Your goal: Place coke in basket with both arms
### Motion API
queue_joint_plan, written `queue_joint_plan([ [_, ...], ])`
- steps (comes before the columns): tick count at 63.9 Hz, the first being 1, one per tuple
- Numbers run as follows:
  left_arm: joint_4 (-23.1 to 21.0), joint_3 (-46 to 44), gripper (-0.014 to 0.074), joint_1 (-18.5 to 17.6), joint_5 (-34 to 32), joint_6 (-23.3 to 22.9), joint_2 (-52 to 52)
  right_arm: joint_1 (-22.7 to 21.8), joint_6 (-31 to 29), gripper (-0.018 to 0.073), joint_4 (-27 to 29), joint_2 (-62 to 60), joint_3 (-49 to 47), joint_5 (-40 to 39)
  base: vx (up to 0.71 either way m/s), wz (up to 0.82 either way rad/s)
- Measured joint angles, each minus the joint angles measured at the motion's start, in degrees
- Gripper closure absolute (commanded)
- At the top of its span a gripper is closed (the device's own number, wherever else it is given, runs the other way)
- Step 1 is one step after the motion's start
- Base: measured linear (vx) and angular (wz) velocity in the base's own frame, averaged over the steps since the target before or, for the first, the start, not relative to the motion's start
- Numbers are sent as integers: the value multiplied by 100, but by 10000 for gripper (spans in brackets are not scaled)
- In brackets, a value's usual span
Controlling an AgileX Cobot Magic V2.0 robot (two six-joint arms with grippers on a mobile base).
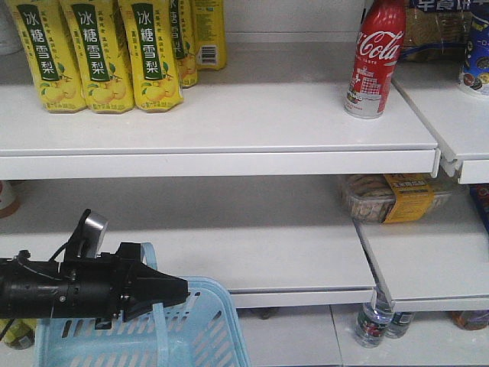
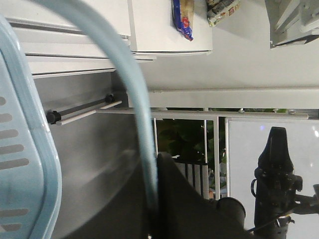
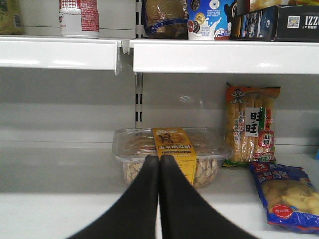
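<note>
Right fingers (image 3: pixel 142 199) together, left arm (image 1: pixel 61 290) level

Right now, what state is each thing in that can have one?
coke: upright on the top shelf, untouched.
basket: held up by its handle.
left claw: shut on the basket handle.
right claw: shut, empty.
yellow drink packs: upright on the top shelf.
clear snack tub: closed, on the middle shelf.
</note>
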Motion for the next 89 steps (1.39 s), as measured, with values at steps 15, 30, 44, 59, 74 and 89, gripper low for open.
queue_joint_plan([
  [15,13,0,602,0,41,-6,0,0,0,569,0,0,0,0,2,0],
  [30,13,0,602,0,50,-17,0,0,0,569,0,0,0,0,2,-1],
  [44,19,0,602,0,79,-22,0,0,0,569,0,0,0,0,2,0],
  [59,19,0,602,0,79,-22,0,0,0,569,0,0,0,0,0,2],
  [74,24,0,602,0,81,-22,0,0,0,569,0,0,0,0,0,1],
  [89,28,0,602,0,85,-22,0,0,0,569,0,0,0,0,0,0],
])
